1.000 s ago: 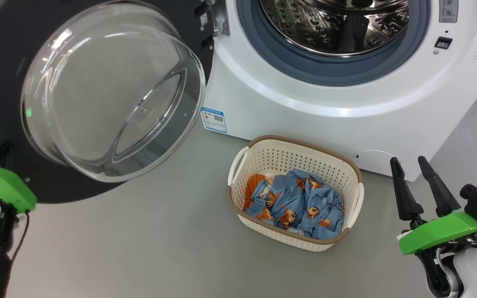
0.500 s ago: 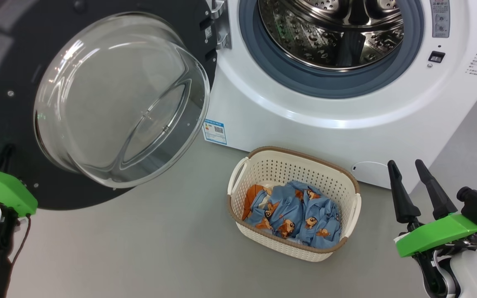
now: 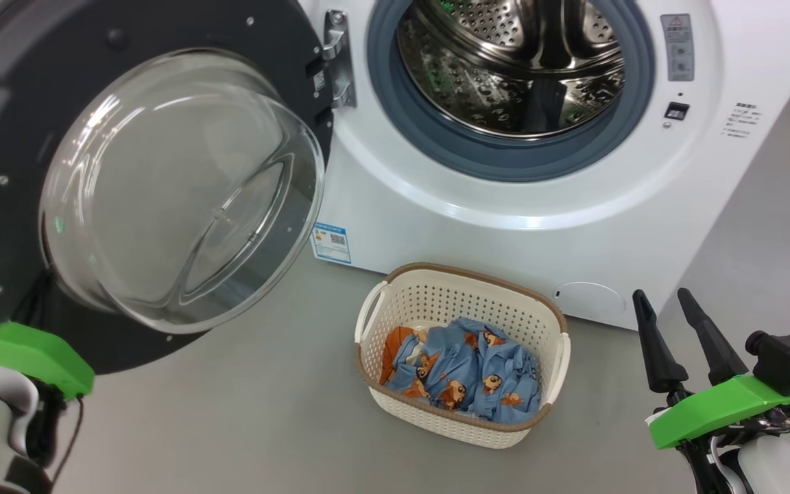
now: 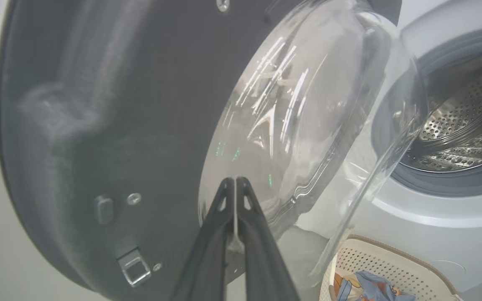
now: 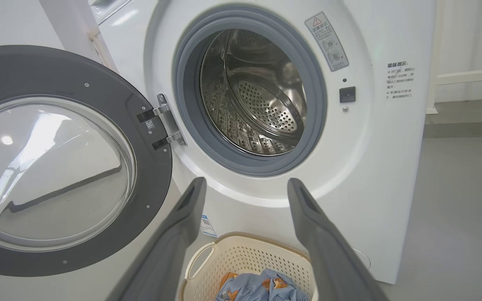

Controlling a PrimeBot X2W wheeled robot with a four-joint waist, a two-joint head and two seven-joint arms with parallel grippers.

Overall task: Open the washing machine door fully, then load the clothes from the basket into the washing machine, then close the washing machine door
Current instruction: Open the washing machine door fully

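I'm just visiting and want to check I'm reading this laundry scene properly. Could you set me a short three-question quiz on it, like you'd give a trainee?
1. True or false: the washing machine door is shut.
2. Where do the clothes lie? A) in the drum B) in the basket C) on the floor
3. Which stand spread wide apart: the left jaws or the right jaws?

Key
1. False: the door hangs open.
2. B.
3. The right jaws; the left jaws are pressed together.
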